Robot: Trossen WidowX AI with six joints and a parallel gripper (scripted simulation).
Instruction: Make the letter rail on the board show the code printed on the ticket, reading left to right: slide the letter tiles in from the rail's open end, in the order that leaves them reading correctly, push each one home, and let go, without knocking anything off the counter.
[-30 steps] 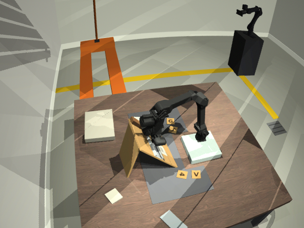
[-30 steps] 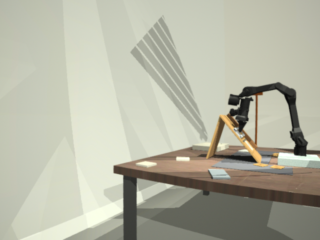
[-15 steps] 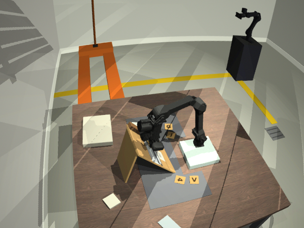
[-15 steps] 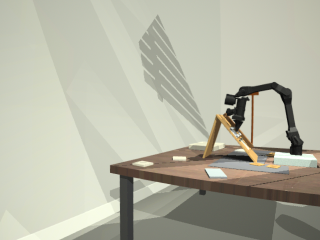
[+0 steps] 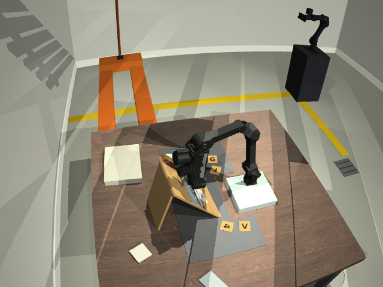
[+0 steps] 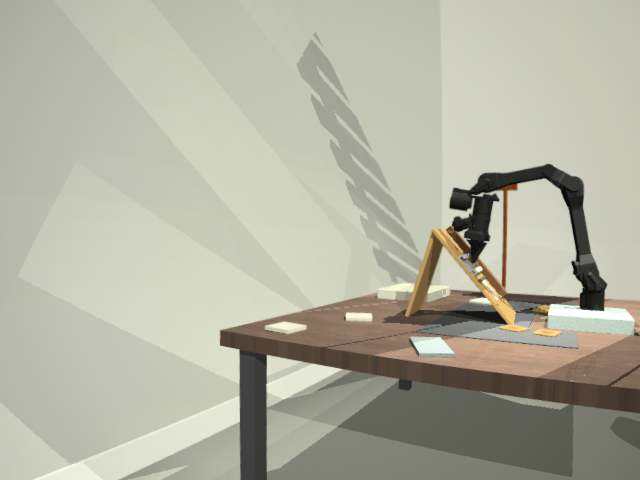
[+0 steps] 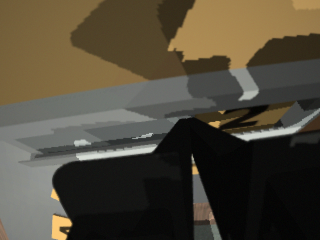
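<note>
My gripper (image 6: 474, 259) (image 7: 187, 126) is shut and empty, its tips down at the rail (image 5: 194, 192) (image 7: 150, 94) on the sloping wooden board (image 6: 497, 300) (image 7: 35, 55). A tile marked 2 (image 7: 276, 114) sits in the rail, just right of the tips in the wrist view; the fingers partly cover it. Loose tiles lie flat on the mat: G (image 5: 212, 159) and a shaded tile (image 5: 215, 170) whose letter I cannot tell, beyond the board, and 4 (image 5: 226, 226) and V (image 5: 244, 226) on the nearer side. I cannot read the ticket's code in these views.
The grey mat (image 5: 216, 247) lies under the board. A cream box (image 5: 122, 163) stands behind the board, a cream square (image 5: 140, 253) and a pale blue slab (image 6: 432, 346) nearer. The arm's base stands on a pale block (image 5: 255, 197) (image 6: 589, 320).
</note>
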